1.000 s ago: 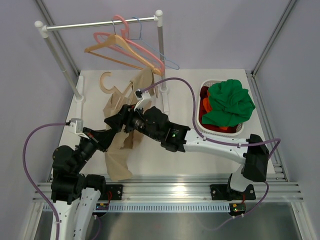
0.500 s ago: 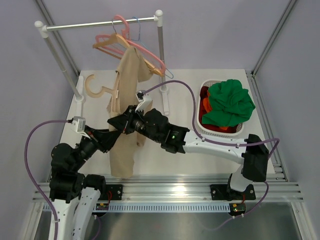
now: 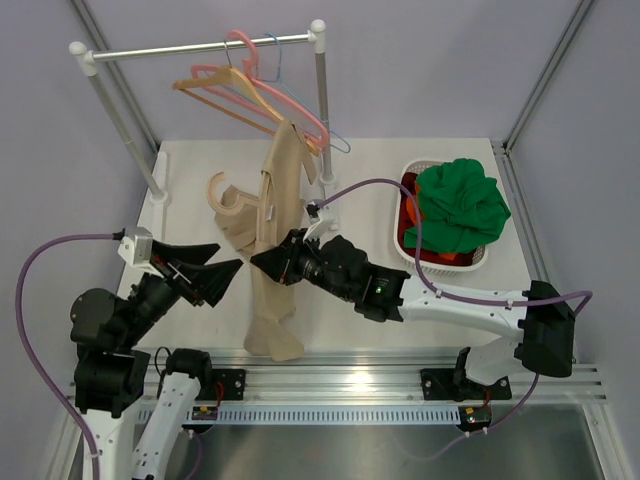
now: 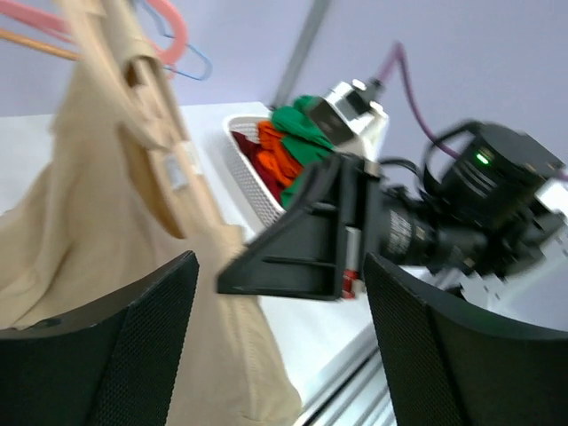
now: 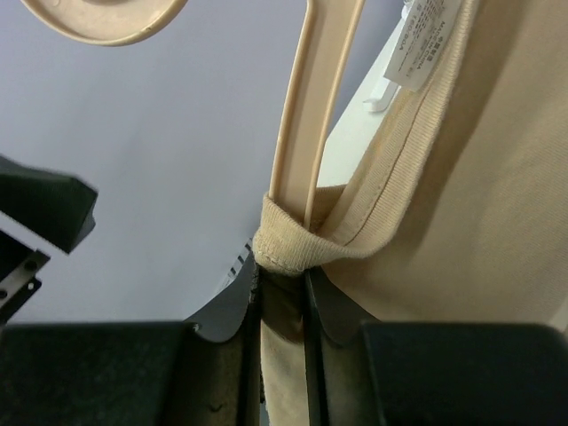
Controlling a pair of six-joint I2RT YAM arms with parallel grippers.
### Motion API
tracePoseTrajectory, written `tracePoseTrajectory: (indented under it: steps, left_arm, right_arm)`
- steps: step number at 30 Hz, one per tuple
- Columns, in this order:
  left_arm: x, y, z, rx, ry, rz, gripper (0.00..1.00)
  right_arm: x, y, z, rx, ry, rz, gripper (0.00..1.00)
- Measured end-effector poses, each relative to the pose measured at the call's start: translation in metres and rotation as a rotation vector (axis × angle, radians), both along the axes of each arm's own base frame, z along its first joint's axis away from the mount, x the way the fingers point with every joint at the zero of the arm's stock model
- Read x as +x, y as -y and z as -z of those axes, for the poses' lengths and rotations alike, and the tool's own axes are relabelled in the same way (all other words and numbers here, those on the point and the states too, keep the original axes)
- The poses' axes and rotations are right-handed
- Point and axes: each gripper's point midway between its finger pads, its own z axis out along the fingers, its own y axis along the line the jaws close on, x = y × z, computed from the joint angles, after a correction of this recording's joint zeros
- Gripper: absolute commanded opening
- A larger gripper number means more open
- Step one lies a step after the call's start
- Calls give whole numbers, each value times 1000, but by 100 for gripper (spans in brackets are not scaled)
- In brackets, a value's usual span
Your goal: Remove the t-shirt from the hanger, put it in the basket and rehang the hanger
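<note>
The t-shirt [image 3: 272, 300] shows from above as a long, narrow band over the left half of the table [image 3: 350, 160], running from near the far edge almost to the near edge. It is thin, limp knit that bunches wherever it is pinched and probably weighs very little, so it should follow a pull easily but stretch and drag rather than slide cleanly. The right gripper [image 5: 282, 297] is clenched on a gathered fold of the neckline, right where one arm of the hanger [image 5: 308, 106] emerges from the cloth. Whether the pads also catch that arm I cannot tell. The hanger is rigid and smooth, so fabric should slip along it once the neck band clears the arm's end. The left gripper [image 3: 228, 258] stands released and empty just beside the shirt. A sensible hold for it looks like the hanger's bare hook or upper arm, leaving the ribbed collar near the care label [image 5: 426, 44] as the firmest place to pull.
</note>
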Motion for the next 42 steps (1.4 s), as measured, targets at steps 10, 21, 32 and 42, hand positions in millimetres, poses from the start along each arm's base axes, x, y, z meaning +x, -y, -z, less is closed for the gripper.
tracePoseTrajectory:
  steps: [10, 21, 32, 42]
  left_arm:
    - [57, -19, -5, -91, -80, -193, 66]
    - [116, -14, 9, -144, -175, -222, 37]
    - [117, -7, 4, -160, -167, -181, 31]
    - [117, 2, 26, -153, -250, -130, 33]
  right_arm:
    - [-13, 7, -3, 11, 0, -56, 1]
    - [-21, 5, 0, 3, -8, -96, 1]
    - [-21, 5, 5, -15, -15, -97, 2]
    - [-15, 8, 10, -44, -1, -65, 2]
